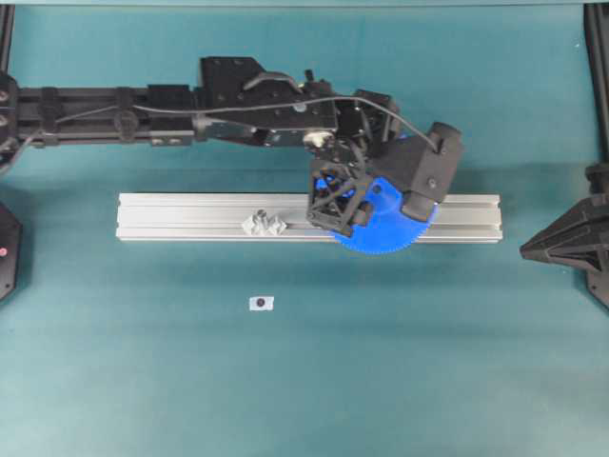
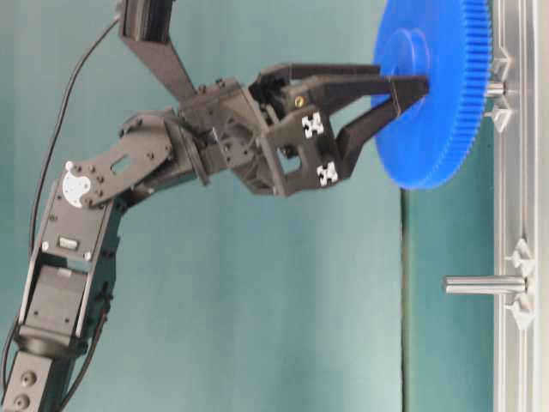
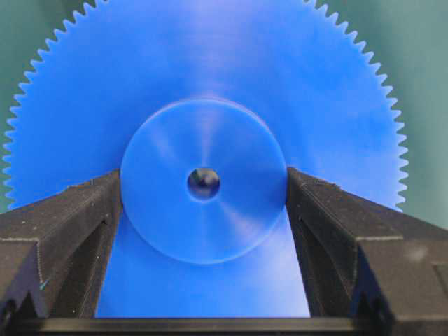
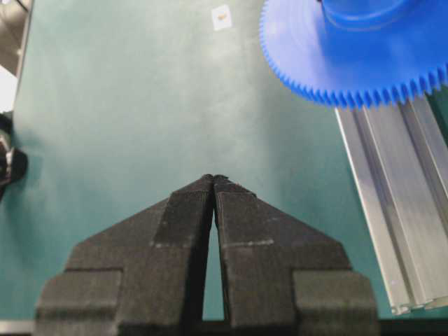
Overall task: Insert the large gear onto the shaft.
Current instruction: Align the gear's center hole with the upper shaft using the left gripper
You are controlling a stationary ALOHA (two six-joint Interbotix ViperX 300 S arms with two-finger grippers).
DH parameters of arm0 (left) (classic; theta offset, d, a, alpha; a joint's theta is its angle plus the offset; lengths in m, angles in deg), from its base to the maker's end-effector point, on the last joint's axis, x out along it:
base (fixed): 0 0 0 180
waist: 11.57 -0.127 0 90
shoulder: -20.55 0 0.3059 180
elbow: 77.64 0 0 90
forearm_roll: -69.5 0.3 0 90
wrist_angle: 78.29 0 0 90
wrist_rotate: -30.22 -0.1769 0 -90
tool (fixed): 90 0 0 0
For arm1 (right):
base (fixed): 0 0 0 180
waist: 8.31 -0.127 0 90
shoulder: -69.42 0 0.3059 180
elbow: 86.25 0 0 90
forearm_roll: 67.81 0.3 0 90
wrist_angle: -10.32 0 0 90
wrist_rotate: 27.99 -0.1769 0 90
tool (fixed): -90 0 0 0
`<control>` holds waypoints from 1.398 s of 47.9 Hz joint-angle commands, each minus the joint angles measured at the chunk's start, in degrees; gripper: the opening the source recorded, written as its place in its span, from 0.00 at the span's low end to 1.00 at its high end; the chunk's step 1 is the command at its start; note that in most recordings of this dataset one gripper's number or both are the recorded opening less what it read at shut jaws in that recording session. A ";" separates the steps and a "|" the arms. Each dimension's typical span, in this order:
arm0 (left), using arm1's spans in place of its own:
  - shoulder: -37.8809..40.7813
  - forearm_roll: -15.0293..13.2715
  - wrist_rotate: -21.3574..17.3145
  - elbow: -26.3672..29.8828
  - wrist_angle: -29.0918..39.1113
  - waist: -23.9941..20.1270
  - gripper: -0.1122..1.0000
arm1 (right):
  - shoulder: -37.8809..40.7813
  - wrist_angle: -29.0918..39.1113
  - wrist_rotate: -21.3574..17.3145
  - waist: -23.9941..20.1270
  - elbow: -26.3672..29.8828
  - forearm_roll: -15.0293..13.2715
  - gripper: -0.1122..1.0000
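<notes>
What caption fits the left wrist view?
Left end effector grips the gear by its hub, centre hole visible.

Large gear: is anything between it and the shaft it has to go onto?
Nothing visible. The left gripper holds the large gear by its hub right at the shaft, which pokes out behind the disc; only the aluminium rail lies beyond.
</notes>
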 commanded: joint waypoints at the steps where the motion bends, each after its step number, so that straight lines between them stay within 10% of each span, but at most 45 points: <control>1: -1.76 0.18 -0.09 -0.97 0.35 -1.76 0.80 | 0.35 -0.44 -0.44 0.09 0.70 -0.09 0.20; 67: 2.02 0.09 -0.97 5.62 -2.55 -2.37 0.80 | 0.44 -2.20 -0.44 0.18 0.70 0.00 0.20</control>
